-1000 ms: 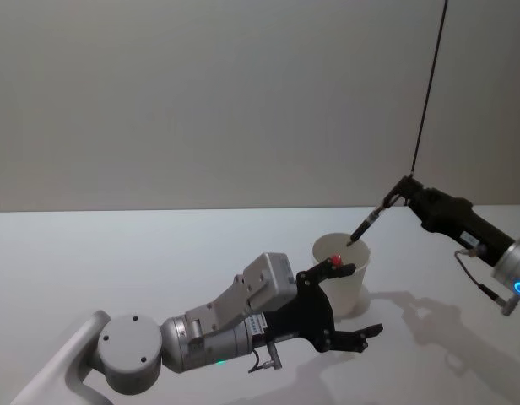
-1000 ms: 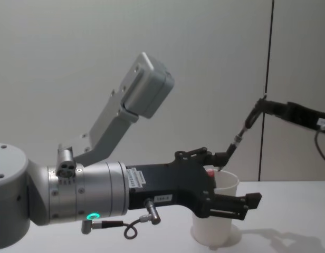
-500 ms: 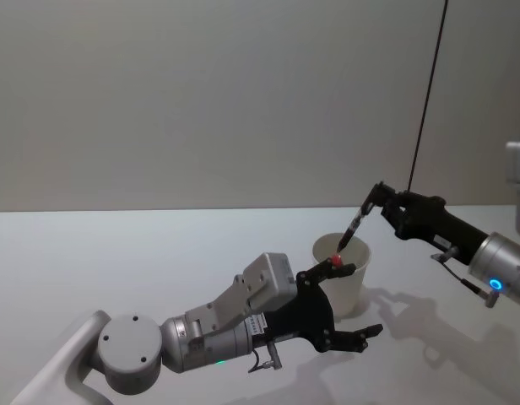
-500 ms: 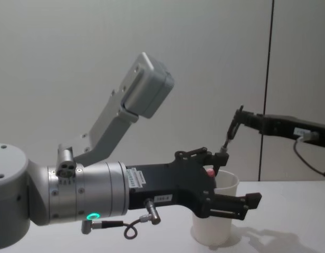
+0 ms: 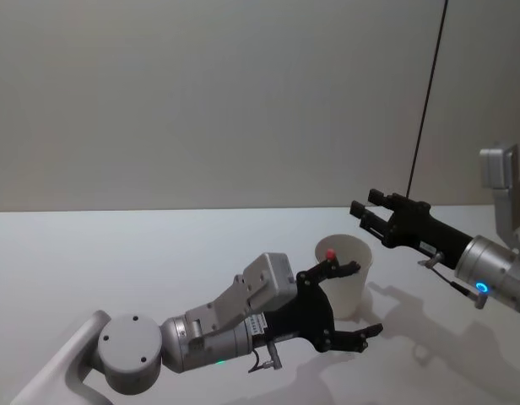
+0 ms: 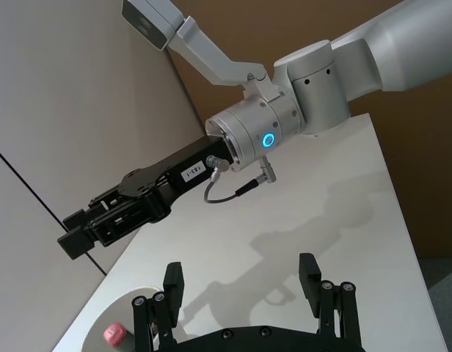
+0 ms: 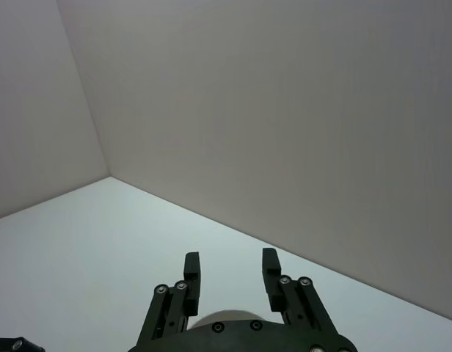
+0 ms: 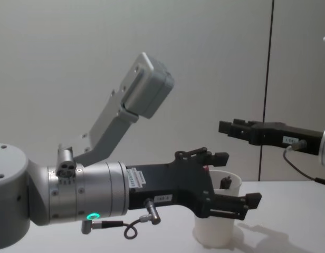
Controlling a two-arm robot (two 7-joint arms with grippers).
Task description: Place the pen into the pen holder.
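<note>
The pen holder (image 5: 353,283) is a white paper cup standing on the table, seen side-on as the pen holder (image 8: 216,232) in the chest view. The dark end of the pen (image 8: 224,183) pokes up just inside its rim. A red-capped item (image 5: 329,253) also stands in the cup, seen as a pink cap (image 6: 114,335) in the left wrist view. My left gripper (image 5: 353,299) is open in front of the cup. My right gripper (image 5: 365,202) hovers above and just right of the cup, open and holding nothing.
The white table (image 5: 116,253) stretches bare to the left and behind the cup. A plain grey wall stands behind it, with a thin dark vertical line (image 5: 425,101) on the right. My left arm's big body (image 8: 73,197) takes up the near left.
My right gripper has let go of the pen, which dropped into the cup. The gripper opened and levelled out just above and right of the rim. The left arm has not moved.
</note>
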